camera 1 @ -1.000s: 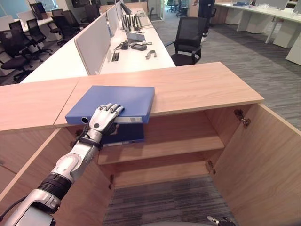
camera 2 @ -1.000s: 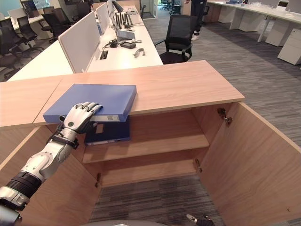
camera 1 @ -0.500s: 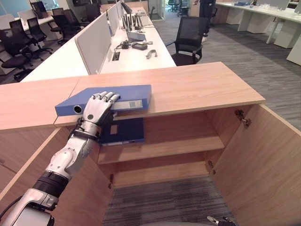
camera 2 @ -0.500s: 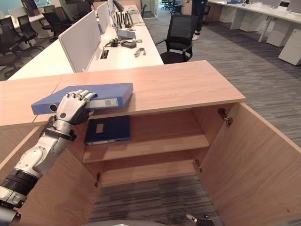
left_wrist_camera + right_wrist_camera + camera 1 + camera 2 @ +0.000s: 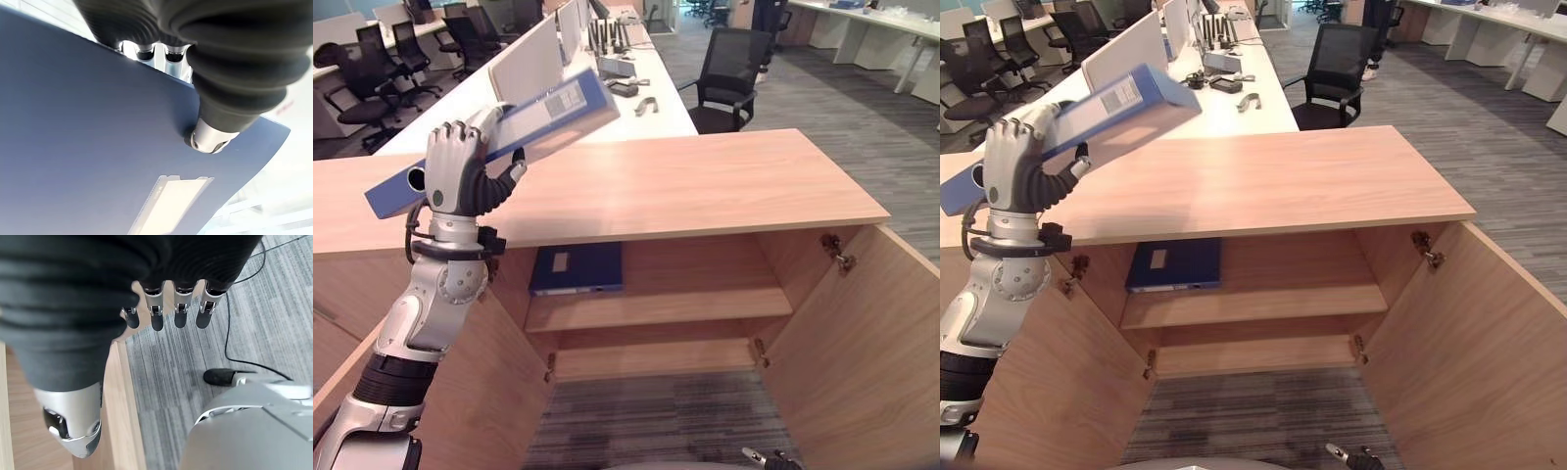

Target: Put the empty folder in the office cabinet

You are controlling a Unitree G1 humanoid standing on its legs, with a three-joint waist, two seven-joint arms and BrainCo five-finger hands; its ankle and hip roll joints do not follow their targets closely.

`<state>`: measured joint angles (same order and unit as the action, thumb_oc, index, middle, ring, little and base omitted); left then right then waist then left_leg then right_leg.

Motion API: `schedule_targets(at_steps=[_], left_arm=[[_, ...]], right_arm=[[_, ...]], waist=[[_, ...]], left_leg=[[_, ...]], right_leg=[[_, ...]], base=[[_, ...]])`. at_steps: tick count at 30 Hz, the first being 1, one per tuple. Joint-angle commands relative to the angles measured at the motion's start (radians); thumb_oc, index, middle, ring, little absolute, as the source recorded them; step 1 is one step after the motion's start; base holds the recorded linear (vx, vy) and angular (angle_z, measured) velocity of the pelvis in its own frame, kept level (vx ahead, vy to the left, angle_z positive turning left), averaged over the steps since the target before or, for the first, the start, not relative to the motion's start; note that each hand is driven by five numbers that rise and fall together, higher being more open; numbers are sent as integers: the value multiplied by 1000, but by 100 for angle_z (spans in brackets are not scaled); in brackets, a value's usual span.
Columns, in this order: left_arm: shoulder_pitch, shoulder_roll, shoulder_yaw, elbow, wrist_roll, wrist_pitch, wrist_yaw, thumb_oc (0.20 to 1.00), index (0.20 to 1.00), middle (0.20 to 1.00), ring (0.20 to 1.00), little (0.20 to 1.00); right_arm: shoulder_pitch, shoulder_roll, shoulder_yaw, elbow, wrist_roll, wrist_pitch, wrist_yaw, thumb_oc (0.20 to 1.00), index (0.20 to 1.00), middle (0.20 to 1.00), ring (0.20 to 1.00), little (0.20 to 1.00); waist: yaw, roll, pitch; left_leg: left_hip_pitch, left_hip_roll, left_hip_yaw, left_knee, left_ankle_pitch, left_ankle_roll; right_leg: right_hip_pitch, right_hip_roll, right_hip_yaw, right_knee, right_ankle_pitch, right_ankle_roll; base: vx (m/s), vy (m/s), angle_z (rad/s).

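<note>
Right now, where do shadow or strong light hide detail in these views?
Left eye view: the cabinet's inside is shaded, yet the dark folder on its upper shelf is readable. Left wrist view: bright light behind the blue folder washes out the background beyond the left robot hand.

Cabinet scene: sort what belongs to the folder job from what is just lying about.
Job:
blue folder, gripped by the left hand above the top
office cabinet, doors open

Lying about:
second blue folder on the upper shelf
office chair
desk clutter
</note>
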<state>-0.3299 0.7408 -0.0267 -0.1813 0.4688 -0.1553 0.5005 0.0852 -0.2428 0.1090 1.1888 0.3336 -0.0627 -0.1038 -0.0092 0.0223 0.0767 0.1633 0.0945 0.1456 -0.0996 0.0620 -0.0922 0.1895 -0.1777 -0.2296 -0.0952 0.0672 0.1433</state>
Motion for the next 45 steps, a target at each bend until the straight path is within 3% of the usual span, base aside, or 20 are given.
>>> schedule_targets(at_steps=[1, 9, 21, 34, 45], left_arm=[[-131, -26, 86, -53, -217, -95, 17, 200, 200, 200, 200, 200], [-69, -117, 128, -150, -698, -210, -173, 200, 200, 200, 200, 200], [77, -200, 173, -181, -1111, -204, -379, 200, 200, 200, 200, 200], [229, -267, 178, -144, -1214, -155, -425, 200, 200, 200, 200, 200], [292, -267, 180, -90, -1143, -112, -469, 200, 200, 200, 200, 200]], right_arm=[[-98, 11, 14, 55, 15, -15, 20, 1000, 1000, 1000, 1000, 1000], [-97, 2, 11, 35, 38, -6, 50, 1000, 1000, 1000, 1000, 1000], [-105, -5, 4, 19, 52, 7, 79, 1000, 1000, 1000, 1000, 1000], [-125, 8, 6, -58, 120, -3, 99, 1000, 1000, 1000, 1000, 1000], [-97, -131, 58, -663, 136, -30, 203, 1000, 1000, 1000, 1000, 1000]], waist=[[11, 14, 21], [18, 18, 25], [35, 20, 34], [52, 11, 42], [58, -7, 47]], left_leg=[[29, 5, -36, 12, -98, -15], [31, 8, -47, 12, -98, -14], [32, 8, -59, 12, -101, -11], [30, 7, -63, 12, -102, -7], [28, 6, -57, 12, -101, -3]], right_leg=[[21, 29, -4, 10, -103, 16], [28, 32, -9, 12, -108, 10], [37, 35, -12, 13, -115, 1], [38, 36, -13, 14, -114, -1], [30, 29, -14, 17, -107, 0]], base=[[2, -20, 7], [0, -3, 1], [1, 0, 1], [-1, 1, 3], [0, 0, 0]])
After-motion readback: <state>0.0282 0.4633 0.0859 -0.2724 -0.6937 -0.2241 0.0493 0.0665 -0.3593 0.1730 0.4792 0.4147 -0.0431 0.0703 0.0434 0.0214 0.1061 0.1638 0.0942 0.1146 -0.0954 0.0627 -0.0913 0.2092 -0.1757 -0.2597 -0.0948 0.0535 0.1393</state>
